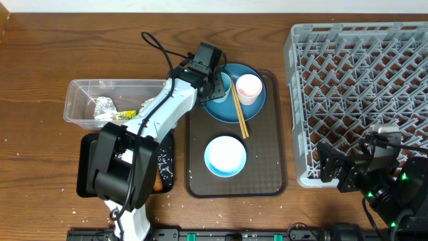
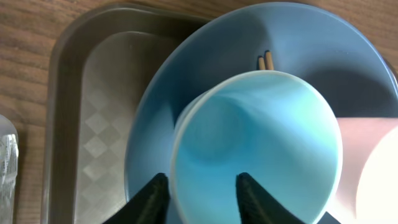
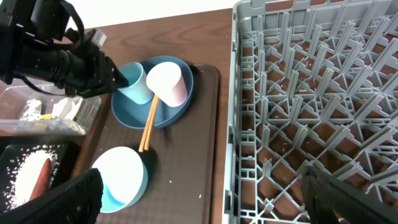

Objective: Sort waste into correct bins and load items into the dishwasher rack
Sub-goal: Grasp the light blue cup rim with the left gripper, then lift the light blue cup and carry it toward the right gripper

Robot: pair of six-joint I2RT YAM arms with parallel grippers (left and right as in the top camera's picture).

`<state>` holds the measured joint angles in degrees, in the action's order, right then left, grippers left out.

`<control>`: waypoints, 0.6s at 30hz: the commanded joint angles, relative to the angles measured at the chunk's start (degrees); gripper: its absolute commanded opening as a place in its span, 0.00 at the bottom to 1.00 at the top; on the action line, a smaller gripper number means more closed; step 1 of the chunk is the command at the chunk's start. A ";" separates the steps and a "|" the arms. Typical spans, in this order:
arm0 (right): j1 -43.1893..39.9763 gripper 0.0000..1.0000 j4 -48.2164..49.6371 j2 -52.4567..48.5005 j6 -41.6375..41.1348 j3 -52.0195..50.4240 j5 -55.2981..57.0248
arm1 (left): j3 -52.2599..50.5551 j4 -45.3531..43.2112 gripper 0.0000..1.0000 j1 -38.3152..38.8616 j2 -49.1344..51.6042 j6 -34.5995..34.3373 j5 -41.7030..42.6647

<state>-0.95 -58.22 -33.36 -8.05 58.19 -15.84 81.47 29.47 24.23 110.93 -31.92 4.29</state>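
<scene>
On the dark blue plate (image 2: 186, 87), at the far end of the brown serving tray (image 2: 81, 99), you have the left gripper (image 2: 200, 186) at the light blue cup (image 2: 261, 143). The cup is smooth, pale sky-blue plastic. Its round mouth faces your left wrist camera and fills much of that view.

The gripper stands part-way open astride the near rim, one black finger outside the wall and the other inside. The gap between them looks wider than the wall, so you cannot call it a firm pinch.

Just beside the cup on the plate is the pale pink cup (image 1: 249, 87). The wooden chopsticks (image 1: 239, 114) slant off the plate toward the pale blue-white bowl (image 1: 225, 155).

Your right gripper (image 3: 199, 186) is spread wide and empty beside the grey dishwasher rack (image 1: 361, 80).

The cup's base is hidden, and from overhead the left arm covers most of the cup. In the left wrist view only the chopstick tips show above the rim, and the pink cup is cut off at the right edge. The arm also masks part of the black tray (image 1: 85, 167), where rice grains (image 3: 25, 171) and the carrot (image 3: 43, 177) lie.
</scene>
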 commanded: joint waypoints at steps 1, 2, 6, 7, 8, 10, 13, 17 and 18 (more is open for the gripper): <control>-0.26 0.99 0.13 -0.20 0.83 -0.24 -0.26 | -0.24 0.07 0.28 -1.49 0.48 -0.28 -0.92; -0.26 0.99 0.15 -0.20 0.83 -0.24 -0.28 | -0.24 0.07 0.21 -1.77 0.48 -0.28 -0.92; -0.26 0.99 0.13 -0.17 0.83 -0.24 -0.26 | -0.24 0.22 0.09 -2.86 0.48 -0.28 -0.90; -0.26 0.99 0.13 -0.20 0.83 -0.24 -0.28 | -0.24 0.24 0.09 -3.08 0.48 -0.28 -0.90; -0.26 0.99 0.13 -0.20 0.83 -0.24 -0.26 | -0.24 0.22 0.07 -3.23 0.48 -0.28 -0.90; -0.26 0.99 0.13 -0.20 0.85 -0.24 -0.26 | -0.24 0.22 0.06 -3.48 0.44 -0.28 -0.90; -0.26 0.99 0.13 -0.20 0.85 -0.24 -0.26 | -0.24 0.22 0.06 -3.72 -0.15 -0.28 -0.52; -0.26 0.99 -0.13 -0.20 0.90 -0.24 -0.24 | -0.24 0.22 0.06 -4.46 -2.64 -0.26 2.40; -0.26 0.99 -0.31 -0.20 0.98 -0.24 -0.24 | -0.22 0.22 0.06 -4.98 -3.89 -0.28 3.65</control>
<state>-0.95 -58.35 -33.36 -8.05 58.19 -15.84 81.45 29.61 20.47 110.67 -32.32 5.45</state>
